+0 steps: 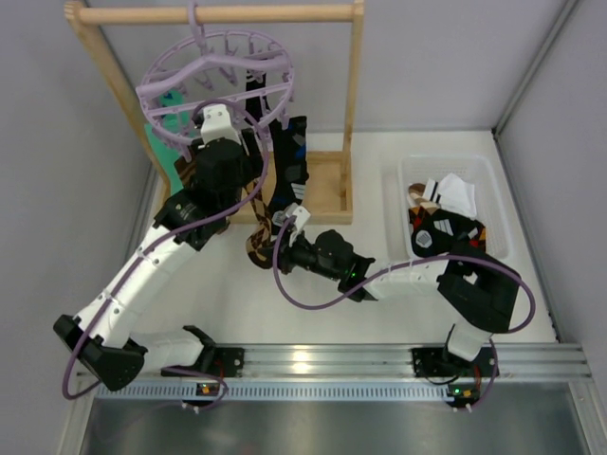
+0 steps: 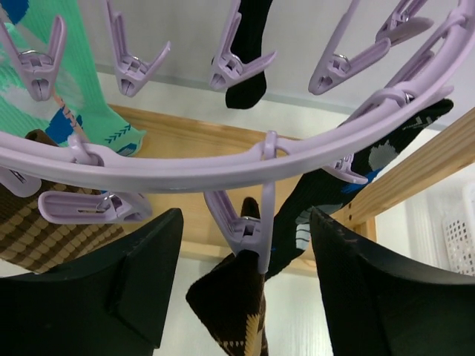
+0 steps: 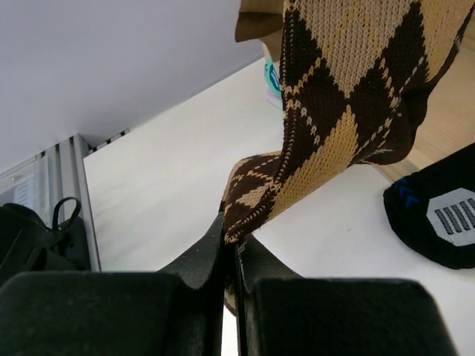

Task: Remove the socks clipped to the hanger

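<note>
Two tools meet on one sock. The right tool [image 3: 228,241] is pinched tight, jaws together, on the lower edge of the brown-and-tan argyle sock [image 3: 349,89], which rises up and away from its fingertips. Beneath this tool lies the white surface [image 3: 163,170]. Just beyond and to its right is the toe of a black sock [image 3: 438,215] with blue and white marks; whether it touches the surface I cannot tell. Farther back, past the argyle fabric, a sliver of teal sock [image 3: 271,74] shows.

The left tool [image 2: 245,222] is spread wide and holds nothing. Its two dark fingers [image 2: 111,297] point up under the lilac hanger [image 2: 185,167]. Between the fingers, touching neither, a clip [image 2: 241,230] grips the top of the argyle sock. Directly above the fingertips the hanger's ring sweeps across. Beside the left finger hangs a brown-and-tan striped sock [image 2: 37,237], and beyond it the teal sock is clipped. Beyond the right finger the black sock slants down from its own clip. Farthest from this tool, at the ring's far side, a second black sock [image 2: 249,52] hangs clipped, with the grey wall behind.

Seen from above, the hanger hooks over the rack's top bar. Well apart to the right of the right tool, a white basket [image 1: 391,204] holds loose socks.
</note>
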Tool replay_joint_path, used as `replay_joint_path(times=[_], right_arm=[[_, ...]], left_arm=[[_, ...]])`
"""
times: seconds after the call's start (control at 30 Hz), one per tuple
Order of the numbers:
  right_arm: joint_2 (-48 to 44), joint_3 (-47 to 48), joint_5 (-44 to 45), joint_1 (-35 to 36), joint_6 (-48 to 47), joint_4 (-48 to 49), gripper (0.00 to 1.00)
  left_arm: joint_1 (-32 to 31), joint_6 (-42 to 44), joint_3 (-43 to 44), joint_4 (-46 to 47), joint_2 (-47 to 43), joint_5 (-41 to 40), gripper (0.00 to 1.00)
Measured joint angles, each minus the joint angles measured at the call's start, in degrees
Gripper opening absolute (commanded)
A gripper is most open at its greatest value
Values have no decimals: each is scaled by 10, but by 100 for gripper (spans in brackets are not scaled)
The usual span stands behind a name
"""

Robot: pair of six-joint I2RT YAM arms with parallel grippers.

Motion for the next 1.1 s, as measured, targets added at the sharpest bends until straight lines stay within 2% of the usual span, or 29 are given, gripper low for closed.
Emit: replay_joint_path(times=[0.07,0.13,0.2,0.27,0.3,0.37,0.4,0.43,0.6,0.63,0.7,0.73,0.77,0.87,0.9,0.97,1.1], right_arm=[[0,0,-10,0,2,0,0],[-1,-3,-18,0,3,0,0],[-2,-3,-25,0,4,0,0],[-3,-3,-31,0,5,0,0],[-5,-4,-33,0,5,1,0],[-8,-11,-35,0,5,3,0],[-9,-14,-36,0,6,4,0],[-10,-18,-38,0,6,5,0],[-17,-33,-40,0,7,8,0],[-25,-40,-39,0,8,7,0],[-43,-53,-33,0,8,0,0],[-57,-59,-27,0,7,-9,0],[-83,-66,-13,0,5,-31,0],[-163,-67,27,-3,0,-106,0],[-199,-66,49,-5,-1,-136,0],[-265,-56,85,-16,-1,-208,2],[-358,-23,139,-87,1,-351,5]], left_arm=[[8,6,-10,18,-4,9,60],[12,9,-16,35,-4,17,56],[16,11,-20,46,-3,26,45],[22,14,-21,56,-3,37,39],[25,16,-22,63,-3,40,29],[31,19,-23,74,-3,48,21],[32,22,-23,78,-3,50,7],[33,26,-23,80,-3,52,0],[34,25,-23,89,1,56,0],[35,25,-24,89,1,56,17],[35,25,-26,90,1,60,28],[35,24,-28,91,0,64,38],[35,23,-33,94,-1,69,65],[35,15,-61,97,-19,86,78],[35,12,-72,97,-28,94,88],[35,5,-95,93,-52,113,98],[35,-14,-122,81,-108,148,98]])
